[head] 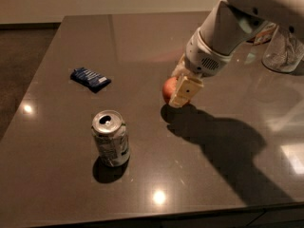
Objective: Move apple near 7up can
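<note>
The apple [167, 90], small, round and red-orange, is at the middle of the dark table, between the cream fingers of my gripper [176, 94]. The gripper comes down from the upper right and is shut on the apple, holding it just at or barely above the tabletop; one finger [183, 91] covers the apple's right side. The 7up can [110, 138], silver-topped and slightly dented, stands upright to the lower left, about a can's height away from the apple.
A flat blue snack packet [90, 79] lies at the left. A clear glass [283, 51] stands at the far right with a packet partly hidden behind the arm. The table's front edge [156, 217] runs along the bottom.
</note>
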